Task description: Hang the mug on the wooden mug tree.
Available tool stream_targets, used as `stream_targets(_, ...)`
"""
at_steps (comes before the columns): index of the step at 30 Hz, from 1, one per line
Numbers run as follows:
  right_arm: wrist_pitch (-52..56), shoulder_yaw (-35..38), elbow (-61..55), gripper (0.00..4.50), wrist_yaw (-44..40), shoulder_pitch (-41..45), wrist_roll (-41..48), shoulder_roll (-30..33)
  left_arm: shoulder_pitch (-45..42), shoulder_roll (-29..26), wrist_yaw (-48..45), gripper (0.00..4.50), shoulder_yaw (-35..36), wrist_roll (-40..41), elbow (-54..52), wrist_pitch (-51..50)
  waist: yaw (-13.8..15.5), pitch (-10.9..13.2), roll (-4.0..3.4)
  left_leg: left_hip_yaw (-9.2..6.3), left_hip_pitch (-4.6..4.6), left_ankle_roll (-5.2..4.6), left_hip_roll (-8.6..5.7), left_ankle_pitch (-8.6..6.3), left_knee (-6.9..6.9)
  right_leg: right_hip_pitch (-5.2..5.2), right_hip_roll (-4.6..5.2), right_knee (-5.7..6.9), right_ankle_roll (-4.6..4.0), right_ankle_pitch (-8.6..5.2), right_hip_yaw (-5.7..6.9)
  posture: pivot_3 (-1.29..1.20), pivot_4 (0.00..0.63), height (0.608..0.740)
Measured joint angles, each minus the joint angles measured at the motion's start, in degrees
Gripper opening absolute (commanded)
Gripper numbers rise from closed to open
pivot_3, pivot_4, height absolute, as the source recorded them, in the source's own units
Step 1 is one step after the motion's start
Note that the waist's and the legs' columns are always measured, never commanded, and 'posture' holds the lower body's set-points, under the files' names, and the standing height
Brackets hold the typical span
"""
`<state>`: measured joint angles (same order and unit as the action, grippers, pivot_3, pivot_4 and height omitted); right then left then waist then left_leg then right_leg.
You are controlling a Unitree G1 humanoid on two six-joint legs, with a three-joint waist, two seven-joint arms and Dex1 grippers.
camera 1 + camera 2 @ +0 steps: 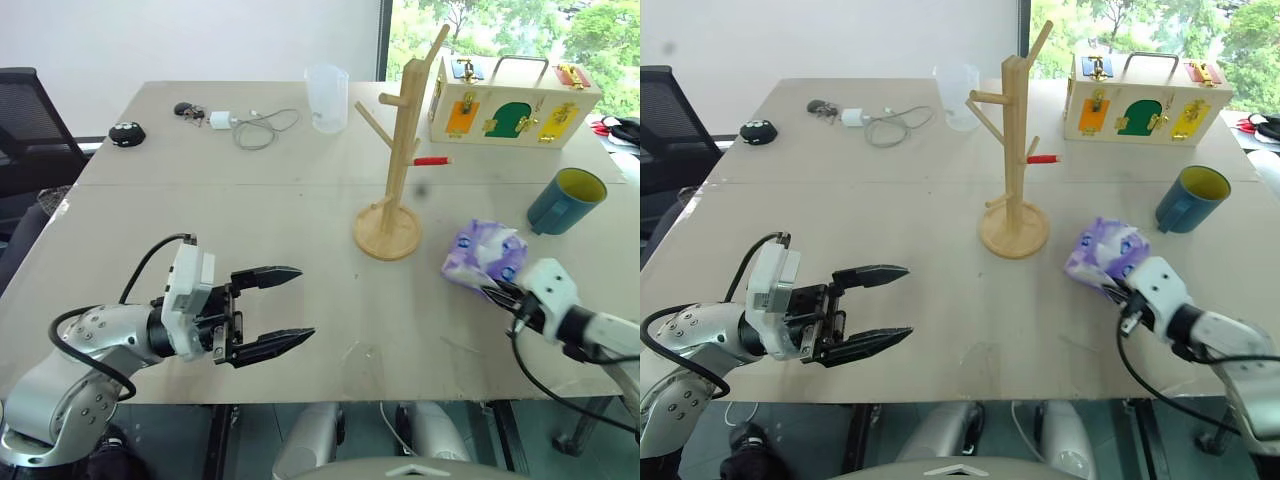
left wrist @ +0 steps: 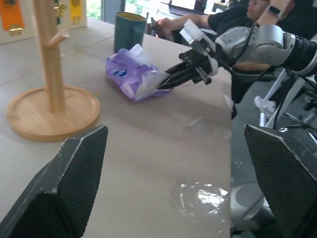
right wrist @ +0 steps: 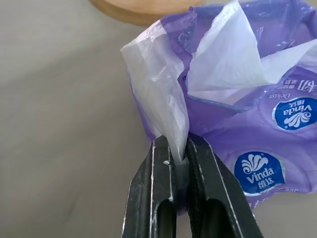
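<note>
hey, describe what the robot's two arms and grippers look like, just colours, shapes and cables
Both arms are silver-grey metal with rounded joints. Each wrist carries a white boxy block, and a black cable loops from it back along the arm. The left gripper has two black, tapering, pointed fingers on a black base. The right gripper has matching slim black fingers; close up their inner edges look worn and silvery.

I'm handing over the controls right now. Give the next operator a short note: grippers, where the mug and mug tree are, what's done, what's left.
Right gripper: shut on the purple Vinda tissue pack's wrapper edge.
Left gripper: open, empty, off the table.
Mug: on the table at far right, beyond the tissue pack, not held.
Wooden mug tree: upright mid-table, pegs bare.
Done: nothing hung.
Left: deal with the tissue pack, grasp the mug, hang it.
</note>
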<state>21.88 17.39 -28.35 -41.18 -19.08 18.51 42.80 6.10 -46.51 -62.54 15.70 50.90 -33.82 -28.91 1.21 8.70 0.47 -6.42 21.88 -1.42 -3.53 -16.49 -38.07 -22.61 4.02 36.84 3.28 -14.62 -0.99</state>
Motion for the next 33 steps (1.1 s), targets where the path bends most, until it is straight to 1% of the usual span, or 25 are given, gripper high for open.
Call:
stream_targets(3, -1.3, 11.7, -0.7, 0.03, -1.2, -8.8, 0.1, -0.8, -2.9, 0.7, -0.4, 4.5, -2.4, 0.0, 1.4, -0.1, -0.3, 0.0, -0.01, 0.07, -0.11, 0.0, -0.01, 0.0, -0.01, 0.08, -0.01, 0.06, 0.01, 0.0, -0.07, 0.0, 0.15, 0.74)
stream_targets(6, -3.1, 19.1, 2.7, 0.03, -0.6, -10.5, -1.1, -1.0, -5.1, 1.5, -1.0, 4.5, -4.6, -0.2, 3.0, -0.1, -1.1, 0.0, 0.0, 0.36, -0.29, -0.23, 0.08, -0.12, -0.01, 0.11, -0.16, 0.13, 0.01, 0.01, -0.13, 0.0, 0.15, 0.74)
stream_targets(9, -4.5, 19.7, 8.8, 0.03, 1.7, -6.9, -3.8, -0.5, -6.7, 2.5, -1.4, 4.5, -6.7, -0.3, 3.8, -0.1, -1.9, 0.0, 0.01, 0.46, -0.33, -0.22, 0.11, -0.11, -0.04, 0.12, -0.2, 0.17, 0.01, 0.01, -0.23, 0.0, 0.15, 0.74)
stream_targets(11, -4.6, 17.6, 12.5, 0.03, 2.9, -2.5, -5.2, -0.3, -8.4, 3.3, -1.4, 4.5, -7.8, -0.3, 4.2, -0.1, -2.2, 0.0, 0.03, 0.59, -0.39, -0.15, 0.13, -0.07, -0.08, 0.12, -0.24, 0.25, 0.01, 0.02, -0.34, 0.0, 0.15, 0.74)
stream_targets(12, -4.6, 15.4, 15.5, 0.03, 3.0, 0.7, -5.8, 0.1, -9.1, 3.4, -1.5, 4.5, -8.3, -0.3, 4.2, -0.1, -2.3, 0.0, 0.04, 0.63, -0.44, -0.13, 0.14, -0.05, -0.08, 0.14, -0.25, 0.27, 0.01, 0.02, -0.38, 0.0, 0.15, 0.74)
stream_targets(13, -4.6, 13.1, 19.2, 0.55, 3.1, 3.7, -6.4, 0.2, -9.7, 3.6, -1.5, 4.5, -9.0, -0.3, 4.1, -0.2, -2.1, 0.0, 0.01, 0.63, -0.43, -0.02, 0.14, 0.01, -0.08, 0.14, -0.24, 0.27, 0.01, 0.01, -0.37, 0.0, 0.15, 0.74)
stream_targets(14, -4.6, 12.5, 20.3, 0.7, 3.1, 4.6, -6.7, 0.2, -9.8, 3.7, -1.5, 4.5, -9.2, -0.3, 4.1, -0.2, -2.0, 0.0, -0.01, 0.64, -0.43, -0.02, 0.15, 0.01, -0.08, 0.13, -0.24, 0.3, 0.01, 0.01, -0.38, 0.0, 0.15, 0.74)
stream_targets(15, -5.1, 10.8, 23.5, 1.01, 2.7, 6.4, -7.3, 0.9, -9.9, 4.1, -1.5, 4.5, -9.5, -0.2, 4.1, -0.3, -1.9, 0.0, -0.03, 0.64, -0.43, -0.02, 0.15, 0.01, -0.08, 0.13, -0.23, 0.31, 0.01, 0.01, -0.38, 0.0, 0.15, 0.74)
stream_targets(17, -5.1, 10.3, 24.5, 1.9, 2.3, 6.8, -7.7, 1.8, -9.9, 4.3, -1.5, 4.5, -9.6, -0.1, 4.1, -0.4, -1.5, 0.0, -0.09, 0.53, -0.24, -0.03, 0.12, 0.0, -0.07, -0.03, -0.2, 0.31, 0.01, 0.01, -0.39, 0.0, 0.15, 0.74)
stream_targets(18, -4.5, 10.4, 23.8, 2.34, 1.7, 6.5, -7.7, 3.1, -9.9, 4.3, -1.5, 4.5, -9.5, -0.1, 4.1, -0.5, -1.3, 0.0, -0.13, 0.52, -0.16, -0.04, 0.11, -0.01, -0.06, -0.1, -0.17, 0.3, 0.02, 0.01, -0.41, 0.0, 0.15, 0.74)
stream_targets(19, -3.7, 10.8, 22.8, 2.88, 1.2, 6.1, -7.5, 3.9, -9.9, 4.3, -1.5, 4.5, -9.5, -0.1, 4.1, -0.5, -1.3, 0.0, -0.14, 0.51, -0.14, -0.05, 0.11, -0.01, -0.04, -0.11, -0.13, 0.26, 0.02, 0.01, -0.42, 0.0, 0.15, 0.74)
stream_targets(21, 0.0, 13.2, 17.9, 3.86, -0.6, 4.1, -5.6, 5.9, -9.8, 4.3, -1.4, 4.5, -9.5, -0.2, 4.1, -0.4, -1.2, 0.0, -0.16, 0.48, -0.13, -0.06, 0.12, -0.03, 0.01, -0.1, -0.11, 0.2, 0.02, 0.0, -0.41, 0.0, 0.15, 0.74)
stream_targets(24, 12.6, 21.0, 8.4, 3.86, -4.5, 3.7, 5.3, 8.5, -9.6, 5.1, -0.3, 4.5, -9.5, -1.4, 4.0, 0.0, -1.1, 0.0, -0.16, 0.48, -0.15, -0.1, 0.12, -0.05, -0.03, -0.04, -0.1, 0.18, 0.03, 0.01, -0.44, 0.0, 0.15, 0.74)
stream_targets(25, 17.0, 23.0, 5.7, 3.86, -5.8, 4.3, 9.5, 9.8, -9.4, 5.7, 0.4, 4.5, -9.5, -2.0, 4.0, 0.5, -1.2, 0.0, -0.15, 0.48, -0.19, -0.25, 0.12, -0.13, -0.04, 0.01, -0.11, 0.19, 0.03, 0.01, -0.44, 0.0, 0.15, 0.74)
stream_targets(27, 23.1, 24.0, 1.9, 3.86, -5.7, 7.5, 15.4, 10.8, -9.2, 6.3, 0.9, 4.5, -9.7, -3.0, 4.0, 0.9, -1.3, 0.0, 0.03, 0.45, -0.23, -0.3, 0.17, -0.16, -0.08, 0.06, -0.16, 0.19, 0.03, 0.02, -0.39, 0.0, 0.15, 0.74)
stream_targets(28, 25.6, 23.2, 0.8, 3.86, -4.4, 10.4, 17.6, 10.5, -9.2, 6.6, 1.2, 4.5, -9.8, -3.5, 4.1, 1.0, -1.4, -0.1, 0.08, 0.45, -0.22, -0.3, 0.2, -0.17, -0.14, 0.08, -0.19, 0.2, 0.02, 0.02, -0.37, 0.0, 0.15, 0.74)
stream_targets(29, 27.5, 20.2, 0.1, 3.86, -1.7, 14.4, 18.6, 9.4, -9.3, 6.9, 1.4, 4.5, -10.1, -3.8, 4.1, 1.3, -1.5, -0.1, 0.12, 0.45, -0.22, -0.3, 0.19, -0.16, -0.16, 0.09, -0.19, 0.19, 0.02, 0.02, -0.37, 0.0, 0.15, 0.74)
stream_targets(31, 27.9, 14.0, 1.6, 3.86, 2.9, 19.6, 16.6, 6.7, -9.4, 7.5, 1.6, 4.5, -10.3, -4.3, 4.1, 1.7, -1.6, -0.1, 0.19, 0.46, -0.2, -0.19, 0.18, -0.1, -0.2, 0.08, -0.19, 0.2, 0.02, 0.02, -0.37, 0.0, 0.15, 0.74)
stream_targets(33, 26.6, 6.5, 6.0, 3.86, 7.1, 23.4, 12.8, 2.8, -9.3, 7.7, 1.8, 4.5, -10.3, -4.6, 4.1, 2.0, -1.6, -0.1, 0.19, 0.48, -0.17, -0.08, 0.13, -0.04, -0.2, 0.04, -0.15, 0.2, 0.02, 0.02, -0.37, 0.0, 0.15, 0.74)
